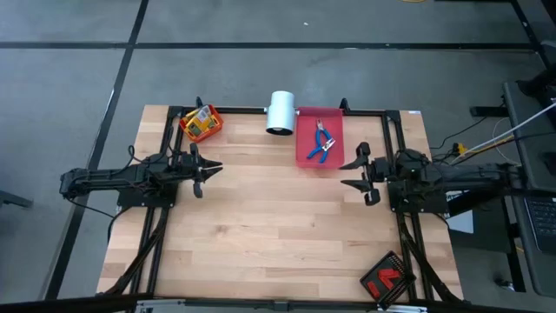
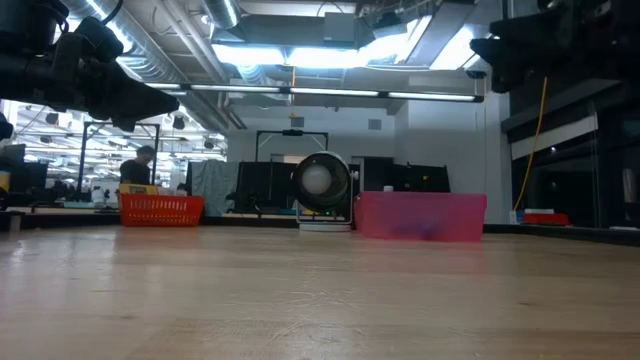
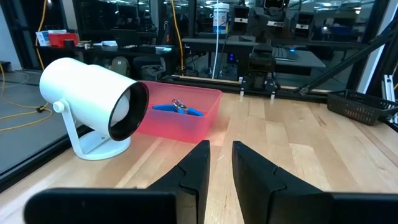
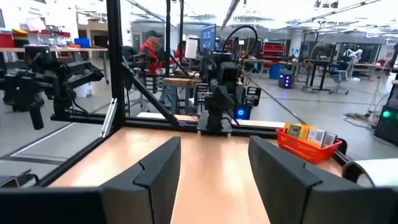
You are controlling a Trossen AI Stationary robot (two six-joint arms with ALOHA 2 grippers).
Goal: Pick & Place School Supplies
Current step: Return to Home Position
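Yellow-orange boxes stand in a small red basket at the table's far left; they also show in the right wrist view. Blue-handled pliers lie in a pink-red bin at the far middle, and the pliers show in the left wrist view too. Red blocks sit in a black tray near the right front corner. My left gripper hovers at the table's left, open by a narrow gap. My right gripper hovers at the right, open. Both hold nothing.
A white cylinder on a stand sits at the far edge between basket and bin, its white body close to the bin's wall. A black frame runs along the table's far and side edges. Bare wood lies between the arms.
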